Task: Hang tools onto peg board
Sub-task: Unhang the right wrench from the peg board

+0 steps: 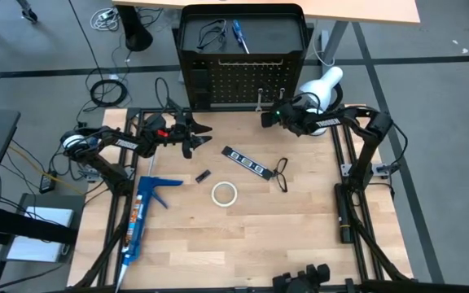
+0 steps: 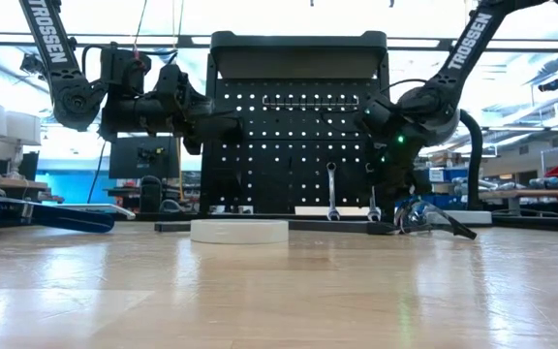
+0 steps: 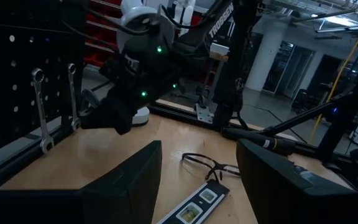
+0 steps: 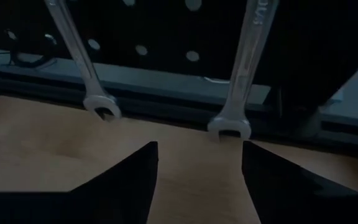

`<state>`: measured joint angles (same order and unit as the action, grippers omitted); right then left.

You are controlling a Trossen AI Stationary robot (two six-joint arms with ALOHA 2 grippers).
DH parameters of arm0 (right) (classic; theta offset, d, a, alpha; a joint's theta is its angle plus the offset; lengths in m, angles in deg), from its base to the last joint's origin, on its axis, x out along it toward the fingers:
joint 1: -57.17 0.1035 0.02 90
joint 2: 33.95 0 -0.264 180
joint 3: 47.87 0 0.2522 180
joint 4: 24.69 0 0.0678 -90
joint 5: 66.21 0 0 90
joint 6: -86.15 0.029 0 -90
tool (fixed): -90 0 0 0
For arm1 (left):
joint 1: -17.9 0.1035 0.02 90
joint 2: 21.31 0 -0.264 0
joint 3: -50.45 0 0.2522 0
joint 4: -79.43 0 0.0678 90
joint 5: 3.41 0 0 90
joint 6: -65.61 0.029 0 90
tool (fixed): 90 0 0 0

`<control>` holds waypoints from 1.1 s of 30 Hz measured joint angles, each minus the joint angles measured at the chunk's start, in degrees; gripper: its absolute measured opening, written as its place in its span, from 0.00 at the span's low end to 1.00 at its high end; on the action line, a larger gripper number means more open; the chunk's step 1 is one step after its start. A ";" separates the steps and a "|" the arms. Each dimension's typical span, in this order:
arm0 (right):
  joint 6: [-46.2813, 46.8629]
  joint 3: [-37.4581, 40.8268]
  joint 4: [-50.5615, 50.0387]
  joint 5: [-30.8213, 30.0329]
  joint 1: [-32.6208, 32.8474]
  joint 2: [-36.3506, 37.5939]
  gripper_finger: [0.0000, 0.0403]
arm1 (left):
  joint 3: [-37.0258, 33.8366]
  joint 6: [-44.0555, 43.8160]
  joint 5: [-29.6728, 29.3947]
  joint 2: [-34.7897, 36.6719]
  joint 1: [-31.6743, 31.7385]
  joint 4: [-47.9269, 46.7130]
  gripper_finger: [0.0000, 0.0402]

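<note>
My left gripper (image 1: 205, 140) hangs above the table (image 1: 300, 236), just in front of the peg board (image 1: 243, 81)'s left end, fingers spread, nothing in them. Mid-table: white tape ring (image 1: 224, 194), then black strip w/ white marks (image 1: 244, 161), then black eyeglasses (image 1: 282, 168). On the board, two wrenches (image 4: 82, 59) (image 4: 241, 68) hang side by side. My right gripper (image 1: 265, 117) sits right in front of them, fingers apart, empty.
</note>
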<state>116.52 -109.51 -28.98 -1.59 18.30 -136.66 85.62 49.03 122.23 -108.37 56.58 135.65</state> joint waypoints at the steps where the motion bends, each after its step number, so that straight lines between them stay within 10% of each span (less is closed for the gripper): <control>1: -0.12 0.00 0.23 -0.14 0.00 0.00 0.58 | 0.00 0.00 0.00 0.00 0.00 0.00 0.53; 33: -2.72 -0.04 3.40 -1.73 -1.87 -0.31 0.62 | 0.66 9.09 -12.02 -0.02 -0.56 -1.76 0.53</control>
<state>113.80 -109.56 -25.58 -3.32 16.43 -136.97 86.28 58.12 110.21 -108.39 56.02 133.88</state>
